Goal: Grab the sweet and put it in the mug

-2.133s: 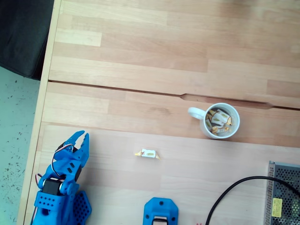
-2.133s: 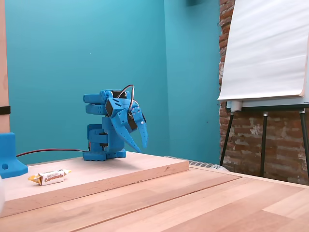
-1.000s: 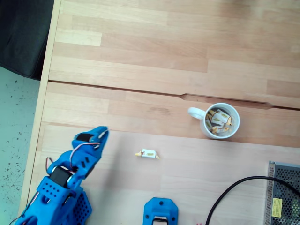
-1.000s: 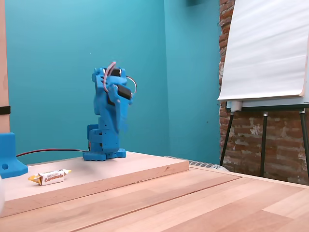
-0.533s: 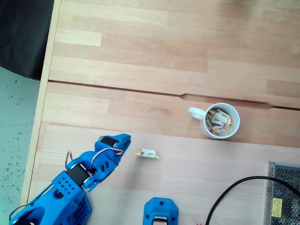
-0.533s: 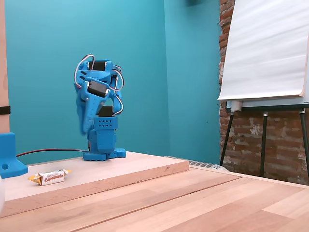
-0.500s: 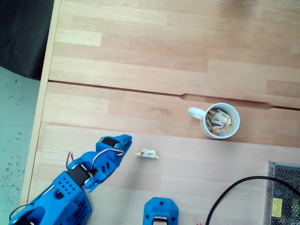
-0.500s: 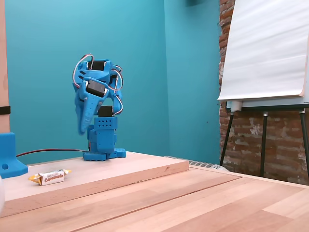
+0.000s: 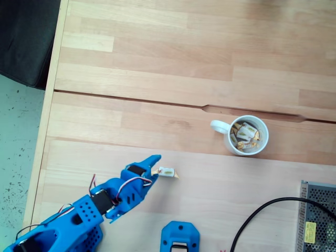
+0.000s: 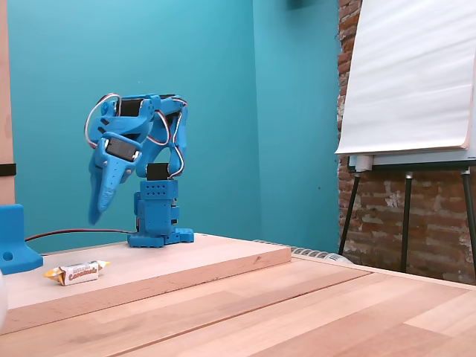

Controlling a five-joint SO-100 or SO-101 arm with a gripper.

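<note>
gripper tip blurred above sweet, opening unclear

Your sweet lies flat on the board; the white mug stands upright, holding similar candies.

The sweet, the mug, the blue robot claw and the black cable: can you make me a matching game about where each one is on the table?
Things:
1. the sweet
2. the mug
3. the gripper
4. the black cable

Places, in the fixed view from above:
A. curving along the bottom right, by a metal box
B. lying alone on the wood, just right of the blue fingertips
C. standing right of the middle, with wrapped candies inside
D. pointing toward the lone candy from the lower left, raised above the board in the side fixed view

Pairs: 1-B, 2-C, 3-D, 4-A
</note>
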